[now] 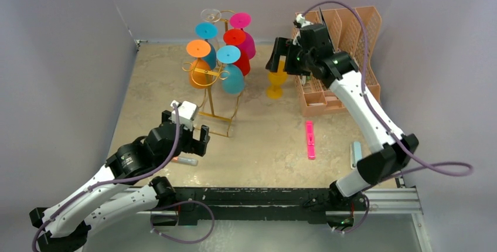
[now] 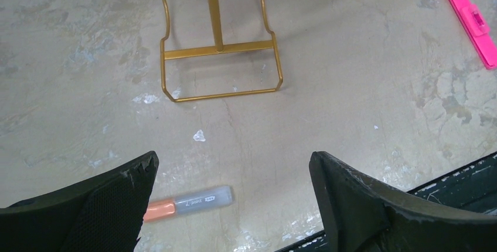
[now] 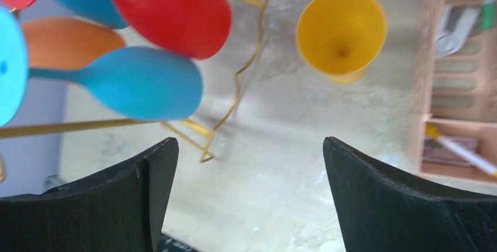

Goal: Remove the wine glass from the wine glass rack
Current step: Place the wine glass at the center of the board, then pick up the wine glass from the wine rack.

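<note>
The gold wire wine glass rack (image 1: 212,96) stands at the table's middle left, with several coloured glasses hanging bowl-down from its arms: orange (image 1: 200,70), light blue (image 1: 232,77), red (image 1: 239,53) and magenta (image 1: 245,36). A yellow wine glass (image 1: 276,79) stands upright on the table just right of the rack. My right gripper (image 1: 282,57) hovers above it, open and empty. From the right wrist, the yellow wine glass (image 3: 341,32) lies ahead of the right gripper (image 3: 249,143), apart from it. My left gripper (image 2: 233,161) is open and empty, near the rack's base (image 2: 220,48).
A peach perforated file organiser (image 1: 346,26) stands at the back right, behind the right arm. A pink flat tool (image 1: 310,139) and a pale blue piece (image 1: 355,153) lie front right. An orange-and-grey marker (image 2: 187,203) lies under the left gripper. A black rail (image 1: 264,196) runs along the near edge.
</note>
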`<action>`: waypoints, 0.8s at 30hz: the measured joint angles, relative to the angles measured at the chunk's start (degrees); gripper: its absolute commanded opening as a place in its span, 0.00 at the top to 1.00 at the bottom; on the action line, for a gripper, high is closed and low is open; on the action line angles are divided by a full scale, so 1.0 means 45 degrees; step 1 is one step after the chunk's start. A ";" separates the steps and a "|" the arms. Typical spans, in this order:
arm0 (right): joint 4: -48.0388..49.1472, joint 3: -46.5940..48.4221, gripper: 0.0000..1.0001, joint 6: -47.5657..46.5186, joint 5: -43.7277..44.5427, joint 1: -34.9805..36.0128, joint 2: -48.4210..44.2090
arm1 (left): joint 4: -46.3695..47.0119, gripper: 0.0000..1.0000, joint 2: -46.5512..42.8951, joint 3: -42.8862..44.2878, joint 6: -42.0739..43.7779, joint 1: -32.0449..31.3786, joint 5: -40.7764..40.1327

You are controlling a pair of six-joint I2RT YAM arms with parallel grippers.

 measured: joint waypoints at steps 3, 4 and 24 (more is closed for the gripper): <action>0.1083 -0.1846 0.01 0.1462 -0.1375 -0.0063 -0.1263 | 0.0000 0.00 -0.0015 0.0000 -0.0107 0.0000 -0.0321; 0.1554 -0.2409 0.01 0.2084 -0.2006 -0.0073 -0.1501 | 0.0005 0.00 0.0000 0.0000 -0.0121 0.0000 -0.0447; 1.1064 -0.3444 0.37 0.9238 -0.7344 0.0015 0.0792 | -0.0155 0.00 0.0044 0.0000 -0.0520 0.0000 -0.1778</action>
